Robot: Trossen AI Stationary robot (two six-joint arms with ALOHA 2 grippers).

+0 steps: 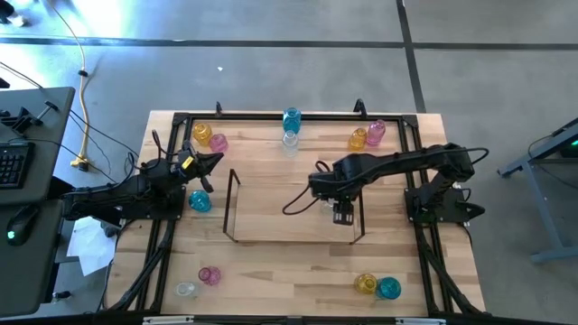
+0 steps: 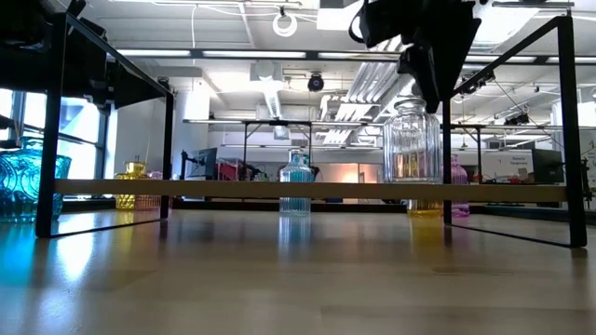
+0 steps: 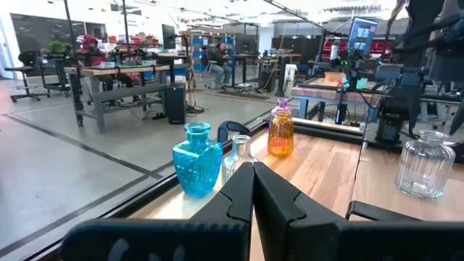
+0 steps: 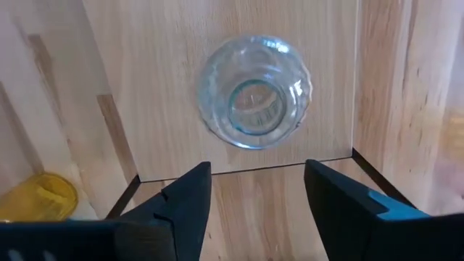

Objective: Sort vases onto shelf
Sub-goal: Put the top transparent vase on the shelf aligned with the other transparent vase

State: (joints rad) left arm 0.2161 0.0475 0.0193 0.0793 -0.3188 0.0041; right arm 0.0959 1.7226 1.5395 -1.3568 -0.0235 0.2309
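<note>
Directly under my right pincer (image 4: 257, 196), which is spread and grasps nothing, one clear vase (image 4: 255, 92) stands on the shelf (image 1: 237, 194) at its right end, so placing seems finished. Next I fetch another vase; left pincer (image 1: 213, 161) waits clenched at the surface's left side.

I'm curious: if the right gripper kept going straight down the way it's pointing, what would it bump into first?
Most likely the clear vase standing on the shelf. The open right gripper points down at its mouth, with a small gap between them.
</note>
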